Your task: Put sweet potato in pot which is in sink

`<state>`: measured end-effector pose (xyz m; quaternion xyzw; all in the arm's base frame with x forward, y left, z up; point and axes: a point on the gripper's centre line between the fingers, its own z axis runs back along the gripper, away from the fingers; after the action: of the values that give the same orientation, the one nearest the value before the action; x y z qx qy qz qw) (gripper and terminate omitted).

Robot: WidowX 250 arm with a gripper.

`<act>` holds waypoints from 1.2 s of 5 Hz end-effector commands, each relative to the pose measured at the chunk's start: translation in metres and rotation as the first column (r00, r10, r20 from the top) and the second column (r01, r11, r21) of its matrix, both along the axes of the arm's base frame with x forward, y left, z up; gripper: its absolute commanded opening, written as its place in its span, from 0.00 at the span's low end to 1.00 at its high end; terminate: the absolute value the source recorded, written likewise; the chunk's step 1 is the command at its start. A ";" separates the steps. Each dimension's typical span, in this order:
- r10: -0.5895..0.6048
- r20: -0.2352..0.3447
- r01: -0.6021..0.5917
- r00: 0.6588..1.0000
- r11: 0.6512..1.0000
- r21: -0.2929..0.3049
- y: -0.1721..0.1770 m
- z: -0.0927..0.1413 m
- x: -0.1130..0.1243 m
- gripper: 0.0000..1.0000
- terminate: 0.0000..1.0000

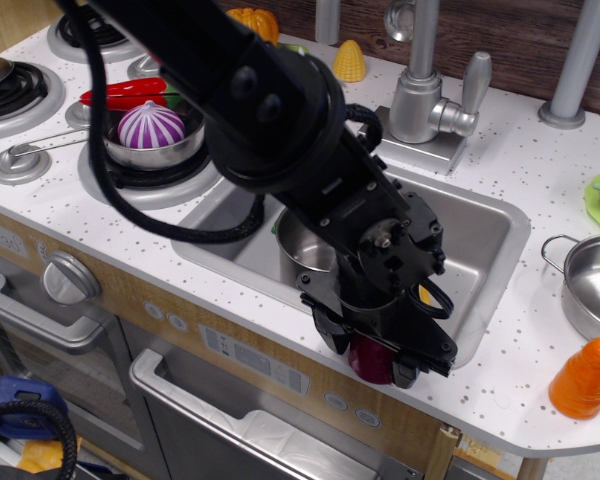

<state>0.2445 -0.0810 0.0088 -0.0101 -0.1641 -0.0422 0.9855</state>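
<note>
The gripper [372, 352] pinches the sweet potato [371, 359] on the white speckled counter [500, 380] at the sink's [480, 225] near rim. The arm hides most of the pot [302, 246] inside. An orange cone toy [581, 378] stands right; a pan [590, 285] lies beyond it.

Orange cone toy [581, 378] beside steel pan [588, 290].
</note>
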 end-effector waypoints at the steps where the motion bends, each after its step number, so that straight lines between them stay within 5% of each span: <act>1: -0.060 0.028 0.057 0.998 0.994 0.098 0.007 0.023 0.010 0.00 0.00; 4: -0.246 0.076 0.233 0.966 0.960 0.155 0.053 0.041 0.042 0.00 0.00; 6: -0.421 0.145 0.387 0.896 0.898 0.210 0.089 0.034 0.074 0.00 0.00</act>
<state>0.3171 0.0069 0.0297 0.0308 -0.2378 -0.2920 0.9259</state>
